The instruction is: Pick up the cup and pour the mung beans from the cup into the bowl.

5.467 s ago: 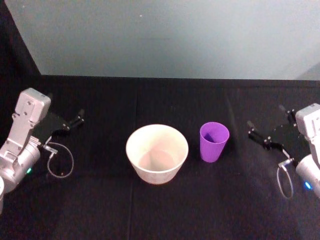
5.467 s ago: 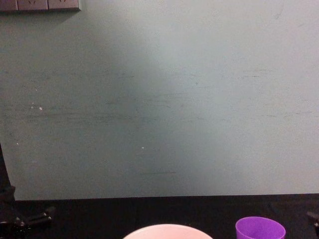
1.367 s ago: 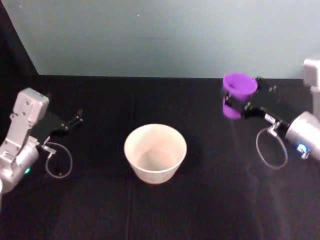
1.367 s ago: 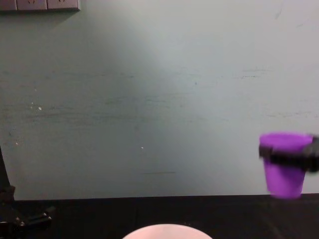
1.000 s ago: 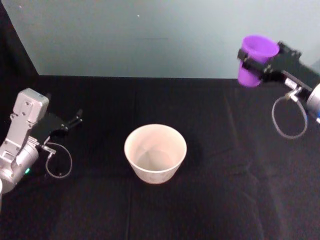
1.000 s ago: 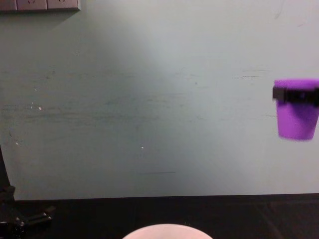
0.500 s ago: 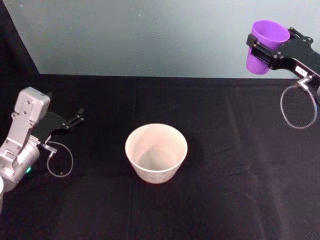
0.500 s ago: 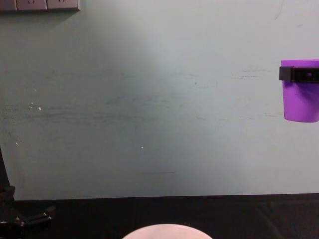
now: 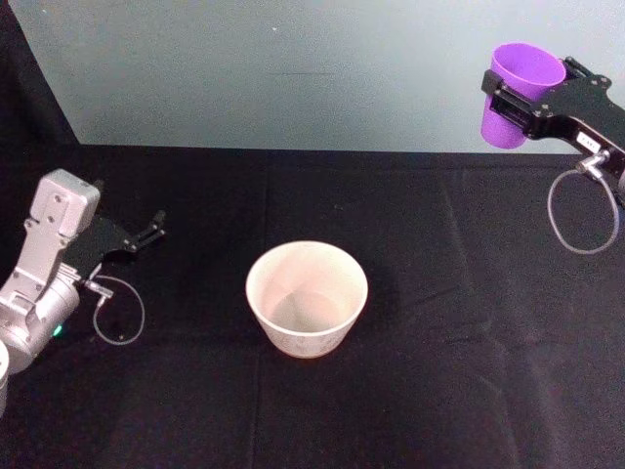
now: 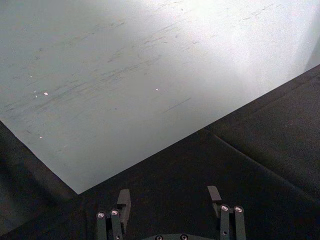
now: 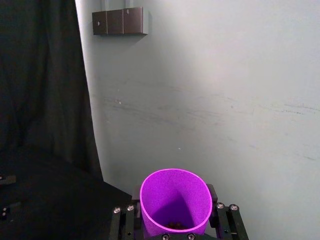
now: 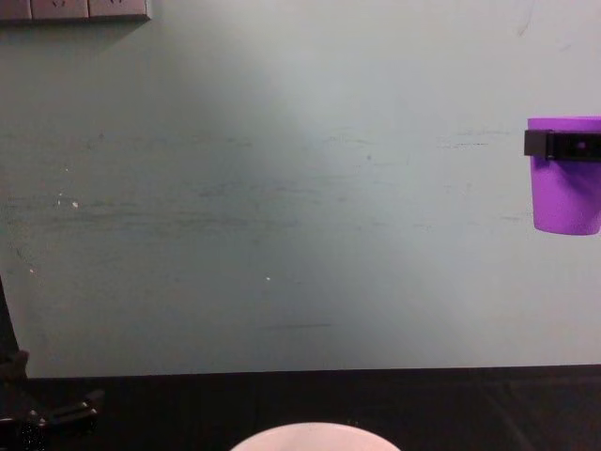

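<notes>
Head view: the small bright purple tapered plastic cup (image 9: 524, 68) is held upright, high above the black cloth-covered table (image 9: 439, 342) at the far right. It is well apart from the wide pale pinkish-white round bowl (image 9: 303, 344) standing at the table's middle. The right gripper (image 9: 522, 103) is clamped across the cup's upper wall, just below the rim, one black finger on each side. In the right wrist view a few mung beans (image 11: 174, 225) are made out at the cup's bottom; their number cannot be told. The left gripper (image 10: 168, 200) is parked low at the table's left, fingers spread with nothing between them. Handling judgement: the cup is taken to be light, thin-walled and smooth, so it may flex or slip under a hard squeeze. The hold below the rim, where the taper is widest, is judged sound. The beans are small and loose and may run out suddenly and bounce, so a slow tilt low over the bowl's middle is advised.
</notes>
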Controlling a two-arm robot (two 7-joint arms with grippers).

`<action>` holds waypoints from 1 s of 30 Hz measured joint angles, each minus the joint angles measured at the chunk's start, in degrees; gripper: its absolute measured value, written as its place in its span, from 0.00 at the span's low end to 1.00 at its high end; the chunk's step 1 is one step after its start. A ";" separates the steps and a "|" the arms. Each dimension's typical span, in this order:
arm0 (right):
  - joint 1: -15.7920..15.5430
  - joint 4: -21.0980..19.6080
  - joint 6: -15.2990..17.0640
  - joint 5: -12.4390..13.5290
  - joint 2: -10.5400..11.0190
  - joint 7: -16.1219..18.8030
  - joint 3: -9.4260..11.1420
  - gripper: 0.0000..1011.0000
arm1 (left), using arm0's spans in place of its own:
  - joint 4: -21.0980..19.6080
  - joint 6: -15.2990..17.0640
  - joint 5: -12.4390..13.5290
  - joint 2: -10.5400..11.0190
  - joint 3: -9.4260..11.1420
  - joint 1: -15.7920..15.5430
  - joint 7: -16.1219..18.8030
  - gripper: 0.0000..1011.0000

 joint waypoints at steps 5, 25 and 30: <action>-0.02 0.04 -0.04 -0.02 -0.03 0.02 -0.03 0.73 | 0.00 0.00 0.00 0.00 0.00 0.00 0.00 0.99; -0.02 0.11 -0.09 -0.09 -0.07 0.10 -0.07 0.73 | 0.00 0.00 0.00 0.00 0.00 0.00 0.00 0.99; -0.02 0.11 -0.09 -0.10 -0.07 0.10 -0.07 0.73 | 0.00 0.00 0.00 0.00 0.00 0.00 0.00 0.99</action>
